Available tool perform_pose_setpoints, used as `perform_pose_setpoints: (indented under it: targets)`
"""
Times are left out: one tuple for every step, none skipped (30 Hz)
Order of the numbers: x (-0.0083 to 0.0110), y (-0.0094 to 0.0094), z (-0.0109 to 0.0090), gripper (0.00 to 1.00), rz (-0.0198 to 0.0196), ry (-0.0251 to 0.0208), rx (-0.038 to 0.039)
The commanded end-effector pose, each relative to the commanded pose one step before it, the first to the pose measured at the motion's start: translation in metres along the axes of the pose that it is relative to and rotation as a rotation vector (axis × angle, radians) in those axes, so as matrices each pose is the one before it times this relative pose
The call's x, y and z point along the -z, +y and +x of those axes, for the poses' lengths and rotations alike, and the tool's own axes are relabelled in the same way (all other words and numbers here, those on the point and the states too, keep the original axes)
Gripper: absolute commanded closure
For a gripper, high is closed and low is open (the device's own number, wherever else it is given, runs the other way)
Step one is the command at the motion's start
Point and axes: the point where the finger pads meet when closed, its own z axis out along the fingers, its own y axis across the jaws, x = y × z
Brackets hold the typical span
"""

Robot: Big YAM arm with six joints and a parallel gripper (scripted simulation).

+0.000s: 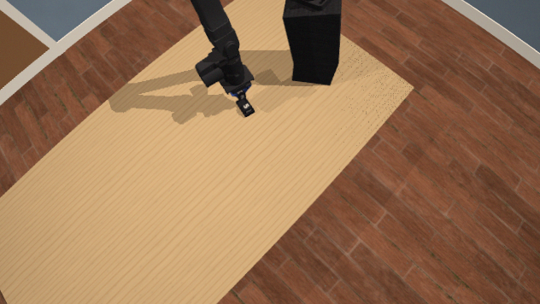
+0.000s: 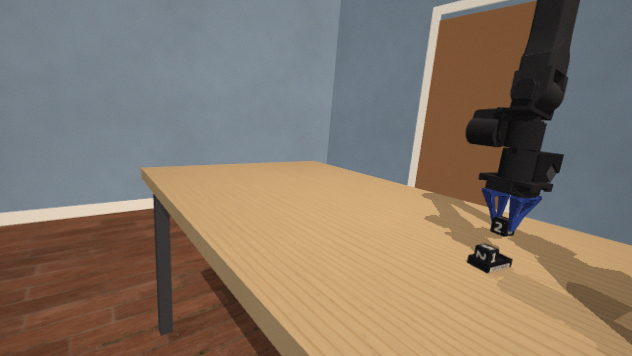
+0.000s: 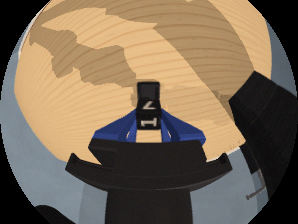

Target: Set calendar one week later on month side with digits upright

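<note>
My gripper (image 2: 502,225) (image 3: 148,112) is shut on a black cube (image 2: 500,227) (image 3: 148,121), held in the air near the tray. The held cube shows a 2 in the exterior view; the wrist view shows a 1 lying sideways and part of another digit. The small black tray (image 2: 499,268) (image 3: 149,83) stands flat on the table, with a white label strip on the side facing the exterior camera. A second black cube (image 1: 246,106) (image 2: 486,253) sits in the tray, a 5 on top, with an upright 1 and a turned 2 on its visible sides. The held cube hides part of the tray in the wrist view.
The light wooden table (image 1: 171,179) (image 2: 310,225) carries shadows of the arm around the tray. A tall black block (image 1: 314,51) stands behind and to the right of the tray in the top view. The table's edge (image 2: 240,290) shows at the front left in the exterior view.
</note>
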Motion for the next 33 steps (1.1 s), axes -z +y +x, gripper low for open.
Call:
perform_pose_setpoints:
  targets:
    - [-0.01206,0.00053,-0.00305,0.74,-0.00142,-0.00131,0.00360]
    - [-0.00243,-0.00009,-0.00001,0.74,0.00008,-0.00004,0.00001]
    - [-0.00215,-0.00006,0.00002,0.74,0.00005,-0.00002,0.00010]
    - [-0.00176,-0.00003,0.00073,0.74,-0.00028,0.00035,0.00219]
    - [-0.00150,-0.00003,0.00046,0.74,-0.00016,0.00027,0.00135]
    - [0.00000,0.00000,0.00000,0.74,0.00000,0.00000,0.00000]
    - [0.00000,0.00000,0.00000,0.74,0.00000,0.00000,0.00000]
    - [-0.00099,-0.00214,0.00000,0.74,0.00320,-0.00043,0.00104]
    - [-0.00128,0.00160,-0.00061,0.74,-0.00220,-0.00025,-0.00241]
    - [-0.00079,0.00039,-0.00039,0.74,-0.00049,-0.00014,-0.00132]
    - [-0.00046,-0.00041,-0.00007,0.74,0.00161,-0.00004,-0.00085]
    - [-0.00019,-0.00072,0.00037,0.74,0.00279,0.00014,0.00051]
    - [0.00008,-0.00134,0.00055,0.74,0.00249,0.00024,0.00171]
    - [0.00021,-0.00216,0.00030,0.74,0.00338,0.00010,0.00147]
    - [0.00011,-0.00101,-0.00001,0.74,0.00219,-0.00007,0.00033]
    - [0.00001,-0.00012,-0.00002,0.74,0.00044,-0.00011,0.00004]
    - [0.00006,0.00010,-0.00001,0.74,-0.00026,0.00001,-0.00004]
    - [0.00016,0.00024,-0.00002,0.74,-0.00062,0.00002,-0.00010]
    - [0.00000,0.00000,0.00000,0.74,0.00001,0.00000,0.00000]
    - [0.00000,0.00000,0.00000,0.74,0.00000,0.00000,0.00000]
    - [0.00000,0.00000,0.00000,0.74,-0.00001,0.00000,0.00000]
    - [0.00000,0.00000,0.00000,0.74,0.00000,0.00000,0.00000]
    - [0.00000,0.00000,0.00000,0.74,0.00000,0.00000,0.00000]
    - [0.00000,0.00000,0.00000,0.74,0.00000,0.00000,0.00000]
    - [-0.00001,0.00001,-0.00001,0.74,-0.00002,-0.00001,0.00000]
    - [0.00000,0.00000,0.00000,0.74,0.00000,0.00000,0.00000]
    - [0.00000,0.00000,0.00000,0.74,0.00000,0.00000,0.00000]
    - [0.00000,0.00000,0.00000,0.74,0.00000,0.00000,0.00000]
    - [0.00000,0.00000,0.00000,0.74,0.00000,0.00000,0.00000]
    - [0.00000,0.00000,0.00000,0.74,0.00000,0.00000,0.00000]
    - [0.00000,0.00000,0.00000,0.74,0.00000,0.00000,0.00000]
    - [0.00000,0.00000,0.00000,0.74,0.00000,0.00000,0.00000]
    - [0.00000,0.00000,0.00000,0.74,0.00000,0.00000,0.00000]
